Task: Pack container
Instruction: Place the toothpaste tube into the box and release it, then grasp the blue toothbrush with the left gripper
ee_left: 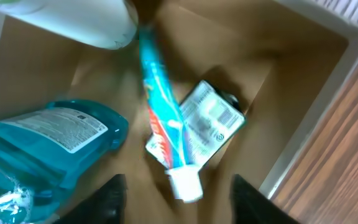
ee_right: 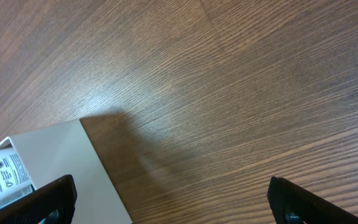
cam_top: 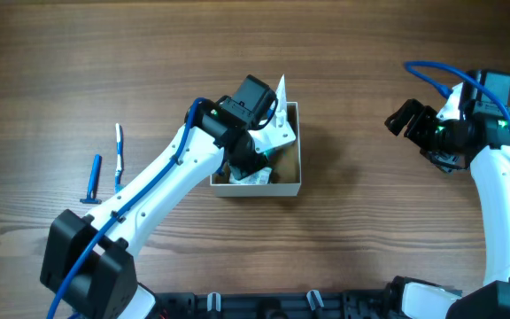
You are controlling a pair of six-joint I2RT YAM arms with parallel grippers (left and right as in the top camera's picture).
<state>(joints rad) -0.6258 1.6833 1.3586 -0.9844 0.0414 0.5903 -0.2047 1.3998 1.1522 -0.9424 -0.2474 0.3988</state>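
Observation:
The container (cam_top: 297,151) is a square cardboard box with white walls and a tan inside, at the table's middle. My left gripper (ee_left: 179,199) is open above its inside (ee_left: 303,112). Below it lie a teal toothpaste tube (ee_left: 160,106) with a white cap, a small labelled packet (ee_left: 210,121), a blue mouthwash bottle (ee_left: 48,143) and a white bottle end (ee_left: 73,22). My right gripper (cam_top: 405,120) is open and empty, off to the right of the box; the box corner shows in its view (ee_right: 61,168).
A blue razor (cam_top: 92,180) and a white-blue toothbrush (cam_top: 119,155) lie on the wood table to the left of the box. The left arm covers much of the box from above.

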